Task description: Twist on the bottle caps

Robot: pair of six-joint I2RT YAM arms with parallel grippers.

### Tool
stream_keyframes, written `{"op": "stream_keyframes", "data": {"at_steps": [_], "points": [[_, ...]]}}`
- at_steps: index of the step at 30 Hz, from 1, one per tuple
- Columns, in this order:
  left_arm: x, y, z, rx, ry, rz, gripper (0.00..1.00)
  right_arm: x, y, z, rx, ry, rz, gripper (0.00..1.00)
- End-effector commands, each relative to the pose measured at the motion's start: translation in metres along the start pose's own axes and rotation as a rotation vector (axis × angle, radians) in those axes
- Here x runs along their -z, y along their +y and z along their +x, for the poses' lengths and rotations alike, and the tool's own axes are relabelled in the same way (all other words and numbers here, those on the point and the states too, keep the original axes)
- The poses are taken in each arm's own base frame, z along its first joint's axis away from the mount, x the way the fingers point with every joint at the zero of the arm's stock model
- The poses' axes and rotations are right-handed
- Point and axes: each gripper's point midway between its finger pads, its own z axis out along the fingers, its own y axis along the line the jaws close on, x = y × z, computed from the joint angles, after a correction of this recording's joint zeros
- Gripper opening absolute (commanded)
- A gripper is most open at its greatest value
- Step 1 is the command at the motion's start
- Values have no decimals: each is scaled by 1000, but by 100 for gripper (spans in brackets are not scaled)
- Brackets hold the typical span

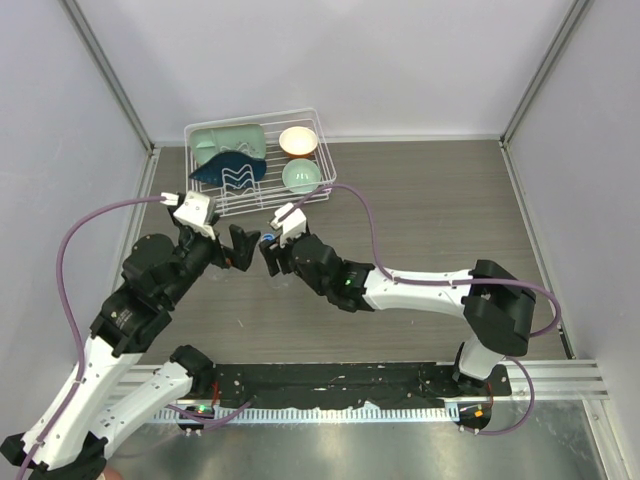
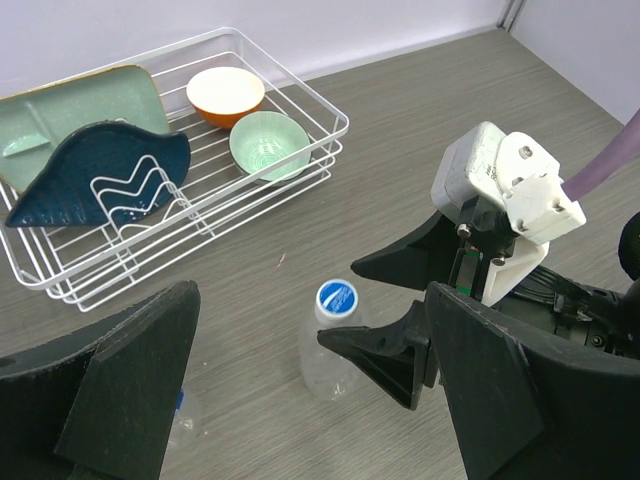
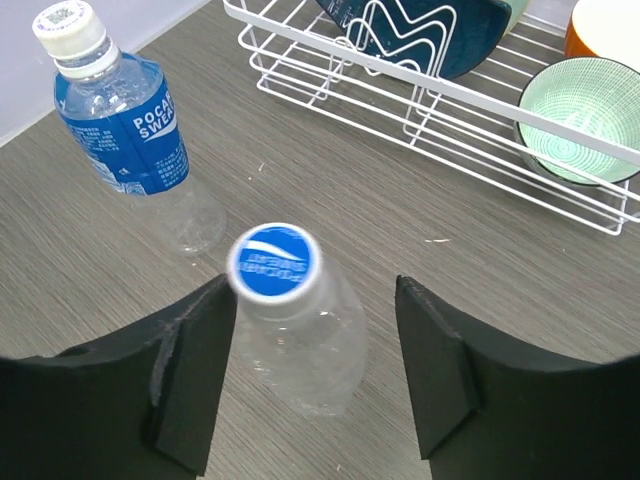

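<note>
The plain bottle (image 3: 305, 350) stands upright with a white cap with a blue top (image 3: 273, 263) on its neck. My right gripper (image 3: 312, 290) is open astride it; its left finger (image 3: 190, 370) is close beside the cap. The blue-label bottle (image 3: 130, 135) stands to the upper left of this view with a white cap (image 3: 68, 25) on it. In the left wrist view the plain bottle (image 2: 335, 360) and its cap (image 2: 338, 298) lie between the wide-open fingers of my left gripper (image 2: 312, 300). The labelled bottle (image 2: 185, 410) is mostly hidden there. From above, both grippers (image 1: 238, 245) (image 1: 268, 252) meet over the bottles.
A white wire rack (image 1: 322, 128) stands at the back, close behind the bottles. It holds a pale green tray (image 1: 225, 140), a dark blue leaf-shaped plate (image 1: 232, 170), a cream and orange bowl (image 1: 298, 141) and a green bowl (image 1: 301, 176). Grey walls close in both sides.
</note>
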Motion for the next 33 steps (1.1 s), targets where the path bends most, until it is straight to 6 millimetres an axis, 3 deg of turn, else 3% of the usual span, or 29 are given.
{"op": "stream_keyframes", "data": {"at_steps": [1,5,12,15,16,17,18,19,20,21,24,27,33], "points": [[0,7,-23,-26,-66,-36,100,-1,3,-30,8,-35,-8,71],[1,9,-28,-32,-74,-45,100,1,6,-44,19,-40,-22,79],[1,12,-31,-43,-73,-61,100,14,5,-70,33,-53,-37,80],[-2,19,-35,-60,-63,-103,100,28,7,-85,15,-43,-73,82],[-6,21,-34,-67,-47,-117,100,34,4,-82,23,-9,-67,91],[-5,23,-37,-68,-41,-131,100,41,0,-99,1,-25,-53,96],[-6,25,-38,-76,-32,-143,100,45,-5,-101,-17,-3,-25,97],[-5,26,-43,-74,-38,-149,100,52,-13,-90,2,68,11,98],[-8,26,-42,-76,-28,-147,100,57,-25,-107,-15,56,82,98],[-9,26,-44,-80,-30,-147,100,67,-35,-98,-11,122,123,99],[-12,22,-45,-92,-21,-126,99,89,-47,-110,-7,135,151,100],[-16,26,-47,-107,-11,-142,100,115,-49,-115,-8,122,84,100],[-21,41,-63,-125,-7,-180,100,142,-55,-123,-69,104,57,100]]}}
